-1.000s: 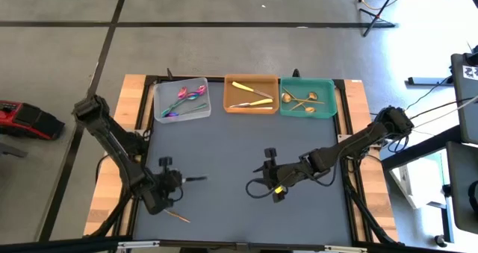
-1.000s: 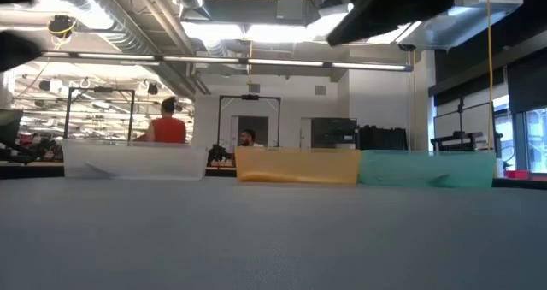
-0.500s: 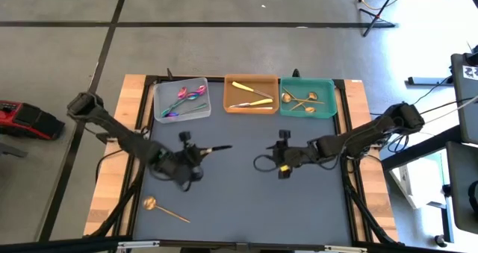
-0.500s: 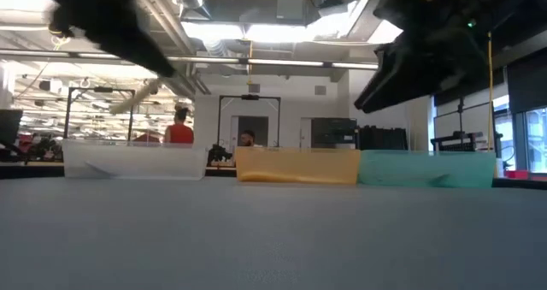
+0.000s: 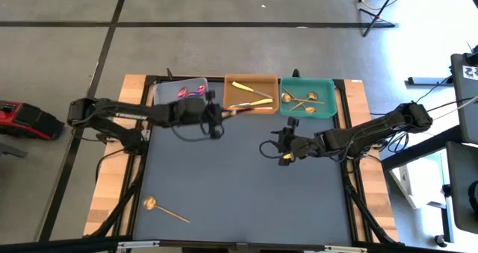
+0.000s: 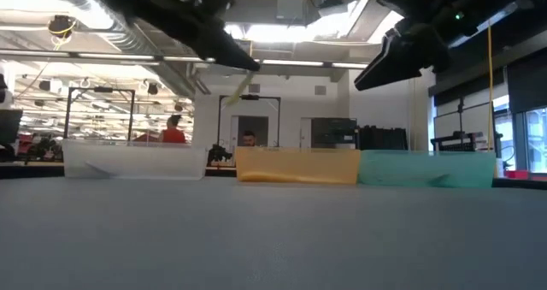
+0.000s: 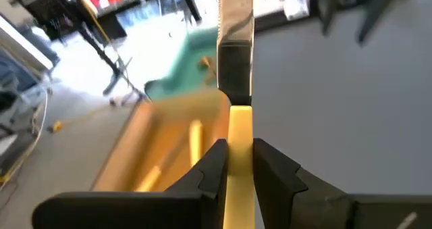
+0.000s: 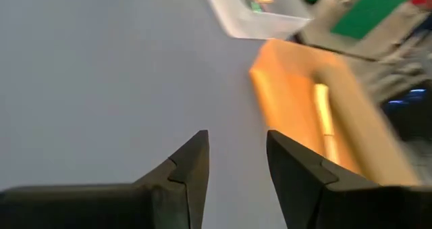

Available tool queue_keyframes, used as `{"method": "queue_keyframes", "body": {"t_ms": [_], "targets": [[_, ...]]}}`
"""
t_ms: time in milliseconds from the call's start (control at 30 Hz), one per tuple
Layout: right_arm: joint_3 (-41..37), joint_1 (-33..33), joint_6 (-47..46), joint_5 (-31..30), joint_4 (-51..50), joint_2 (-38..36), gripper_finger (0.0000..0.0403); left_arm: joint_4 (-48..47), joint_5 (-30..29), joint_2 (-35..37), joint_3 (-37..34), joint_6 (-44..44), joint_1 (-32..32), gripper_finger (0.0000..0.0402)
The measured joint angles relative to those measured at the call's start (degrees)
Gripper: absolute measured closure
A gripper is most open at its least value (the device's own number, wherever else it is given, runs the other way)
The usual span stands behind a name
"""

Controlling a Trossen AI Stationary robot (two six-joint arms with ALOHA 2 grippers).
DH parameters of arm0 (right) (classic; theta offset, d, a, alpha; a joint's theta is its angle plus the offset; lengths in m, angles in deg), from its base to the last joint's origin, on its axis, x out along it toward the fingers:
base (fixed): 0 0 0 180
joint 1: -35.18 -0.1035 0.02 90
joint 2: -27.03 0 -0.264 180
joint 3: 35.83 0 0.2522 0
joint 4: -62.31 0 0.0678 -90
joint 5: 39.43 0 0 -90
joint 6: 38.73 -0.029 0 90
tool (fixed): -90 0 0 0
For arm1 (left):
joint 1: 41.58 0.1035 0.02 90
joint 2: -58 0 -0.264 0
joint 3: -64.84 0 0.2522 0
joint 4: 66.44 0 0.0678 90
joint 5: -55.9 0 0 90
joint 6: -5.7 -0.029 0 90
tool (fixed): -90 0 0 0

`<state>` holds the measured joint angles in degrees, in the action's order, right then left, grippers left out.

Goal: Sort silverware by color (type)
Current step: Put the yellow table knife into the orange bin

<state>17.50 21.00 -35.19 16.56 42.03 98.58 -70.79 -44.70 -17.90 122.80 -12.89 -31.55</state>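
Over the near edge of the orange plastic tray point(image 5: 251, 105), the left gripper point(image 5: 226, 113) was clamped on a pale gold knife point(image 7: 238, 138), the right gripper point(image 5: 281, 142) hung apart and empty, and one copper-gold round spoon point(image 5: 166, 209) lay unsorted on the dark counter point(image 5: 239, 193).

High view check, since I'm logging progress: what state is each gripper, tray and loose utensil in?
Left gripper: shut on a pale gold knife, at the orange tray.
Right gripper: open, empty, above the mat.
Teal tray: holds copper-gold spoons.
Clear tray: holds iridescent pieces.
Copper-gold spoon: lying unsorted on the mat.
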Motion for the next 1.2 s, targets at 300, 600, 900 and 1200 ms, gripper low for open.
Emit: {"method": "queue_keyframes", "body": {"t_ms": [300, 600, 900, 1200], "targets": [[0.0, 2.4, 2.8, -8.5, 0.5, 0.0, 0.0261, 19.0, 11.7, -12.8, 0.0, -4.5, 15.1, 0.0349], [0.0, 11.3, 2.7, -2.8, 0.5, 0.1, 0.0261, 29.0, 11.8, -22.7, 1.5, -2.5, 21.5, 0.0349], [0.0, 16.6, 0.9, 7.9, 0.6, 0.1, 0.0261, 26.3, 9.2, -26.7, 4.0, -1.1, 20.1, 0.0319], [0.0, 16.3, -1.9, 12.8, 1.0, 0.1, 0.0261, -1.9, 3.4, -20.2, 10.2, -0.9, 14.0, 0.0266]]}}
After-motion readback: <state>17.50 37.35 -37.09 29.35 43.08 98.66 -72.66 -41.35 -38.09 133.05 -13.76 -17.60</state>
